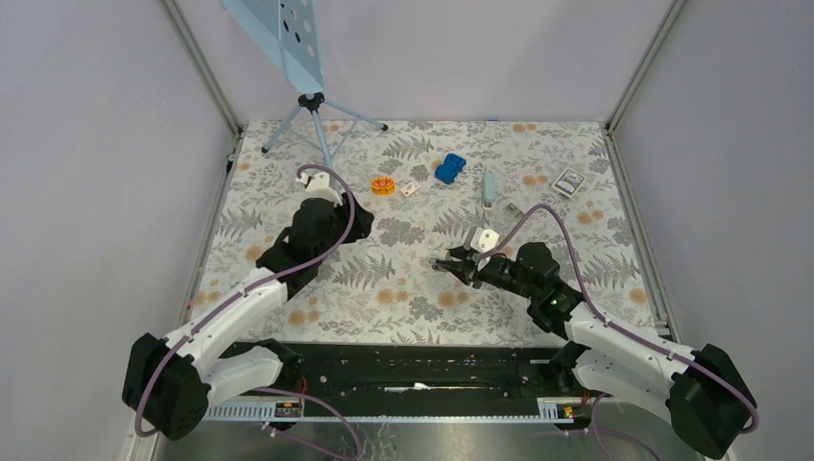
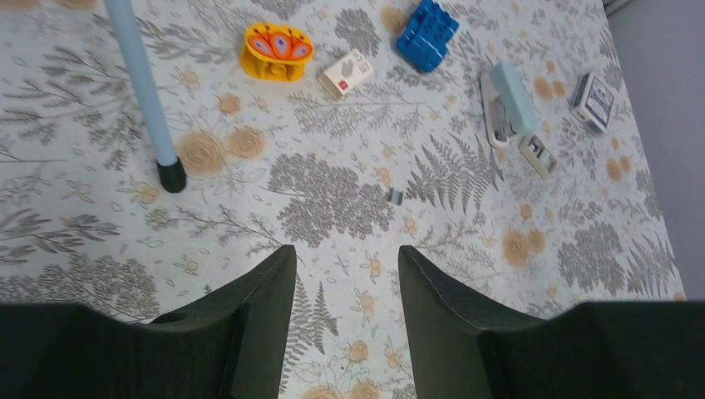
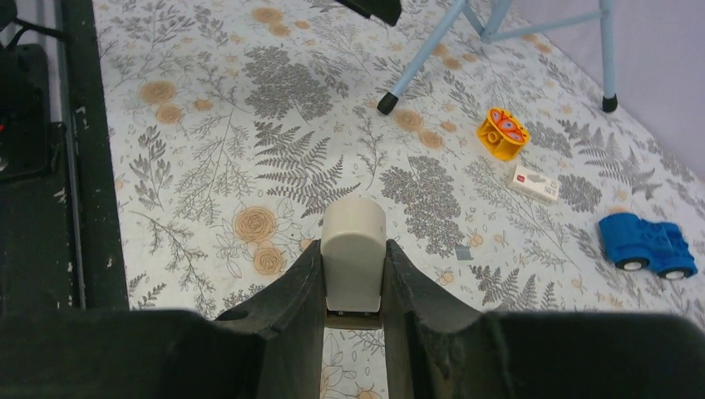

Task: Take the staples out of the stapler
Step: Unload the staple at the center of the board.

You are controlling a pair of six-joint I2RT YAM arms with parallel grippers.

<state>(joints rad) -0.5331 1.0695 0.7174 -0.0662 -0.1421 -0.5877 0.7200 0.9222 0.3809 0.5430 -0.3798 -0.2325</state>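
On floral cloth [image 2: 582, 274]: staples [image 2: 395, 195], orange-marked box [image 2: 347, 72].

No wording or number is legible in any view. The small white box [image 2: 347, 72] bears an orange mark and small dark print; the dark-blue box's [image 2: 592, 102] print is too small.

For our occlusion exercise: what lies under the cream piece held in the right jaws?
The cream piece, clamped in the right gripper, hides the floral tablecloth directly beneath. Only a dark sliver shows at its lower edge.
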